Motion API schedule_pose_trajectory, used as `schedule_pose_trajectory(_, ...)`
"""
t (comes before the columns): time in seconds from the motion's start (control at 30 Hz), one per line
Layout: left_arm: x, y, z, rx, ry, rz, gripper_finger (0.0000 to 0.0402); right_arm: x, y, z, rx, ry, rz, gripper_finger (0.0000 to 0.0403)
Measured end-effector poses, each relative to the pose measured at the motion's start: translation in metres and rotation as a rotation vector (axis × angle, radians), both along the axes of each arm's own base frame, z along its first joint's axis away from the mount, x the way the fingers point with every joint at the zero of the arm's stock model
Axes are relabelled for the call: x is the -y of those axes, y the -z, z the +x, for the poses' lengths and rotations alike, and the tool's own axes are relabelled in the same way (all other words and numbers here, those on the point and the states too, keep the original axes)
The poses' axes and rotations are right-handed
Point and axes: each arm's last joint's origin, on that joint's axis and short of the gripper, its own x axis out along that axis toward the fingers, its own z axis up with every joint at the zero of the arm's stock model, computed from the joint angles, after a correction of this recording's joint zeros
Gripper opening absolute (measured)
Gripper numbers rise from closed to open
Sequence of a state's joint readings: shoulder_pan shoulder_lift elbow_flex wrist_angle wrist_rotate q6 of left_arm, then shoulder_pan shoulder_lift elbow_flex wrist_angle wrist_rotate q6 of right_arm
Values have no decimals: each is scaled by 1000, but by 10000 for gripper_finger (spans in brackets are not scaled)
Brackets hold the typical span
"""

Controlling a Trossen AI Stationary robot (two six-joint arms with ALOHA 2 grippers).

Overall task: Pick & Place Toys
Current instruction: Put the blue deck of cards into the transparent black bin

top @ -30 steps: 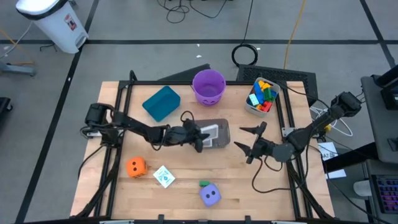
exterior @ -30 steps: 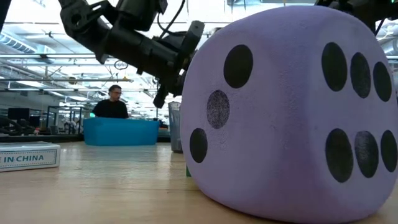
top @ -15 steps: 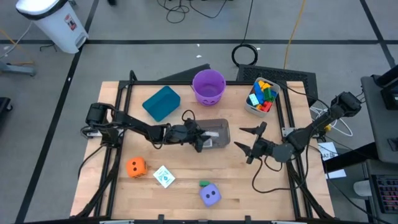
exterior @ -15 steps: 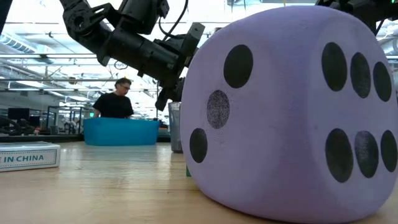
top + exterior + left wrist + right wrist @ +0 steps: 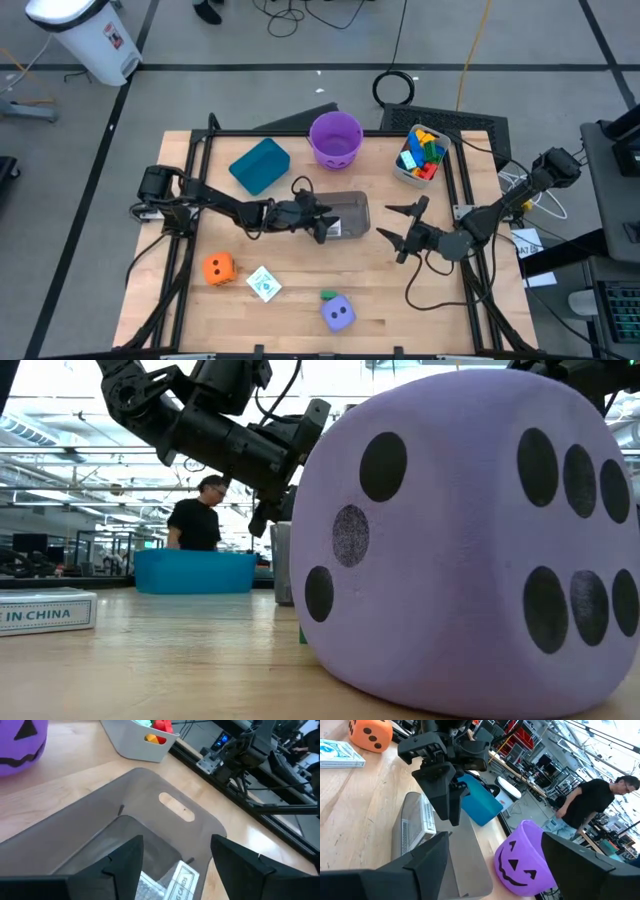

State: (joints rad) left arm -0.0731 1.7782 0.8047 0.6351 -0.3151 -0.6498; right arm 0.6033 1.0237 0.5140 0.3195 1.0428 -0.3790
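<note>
A clear plastic tub stands at the table's middle with a printed card lying inside it. My left gripper hovers open at the tub's left end, its fingers above the card and apart from it. My right gripper waits open to the right of the tub, pointing at it. Near the front edge rest an orange die, a second card and a purple die, with a green block beside the purple die.
A teal bin and a purple bucket stand at the back. A white tub of coloured blocks is at the back right. A person walks in the room beyond the table.
My left gripper has opened over the clear tub and let go of the card, which has dropped lower into the tub. Both arms have otherwise stayed in place. The person behind the table has walked toward the right.
</note>
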Motion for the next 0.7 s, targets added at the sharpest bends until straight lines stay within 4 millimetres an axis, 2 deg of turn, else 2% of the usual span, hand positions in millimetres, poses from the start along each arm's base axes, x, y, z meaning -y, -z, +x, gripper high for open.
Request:
schedule_pose_trajectory(0.1,1,-7,0,38,45,-18,241,0,0,0,-2,0,-1,290)
schedule_pose_trajectory(0.27,6,-35,-4,146,175,-81,241,0,1,0,-6,0,-3,290)
schedule_pose_trajectory(0.37,15,-53,-11,184,309,-21,241,0,1,0,-9,-1,-5,290)
schedule_pose_trajectory(0.43,29,-61,-15,204,408,39,241,0,1,0,-6,0,-1,290)
schedule_pose_trajectory(0.53,53,-61,-20,196,514,133,241,1,4,-1,-6,2,-2,290)
schedule_pose_trajectory(0.7,77,-51,-28,84,533,213,241,4,6,0,-10,17,-2,290)
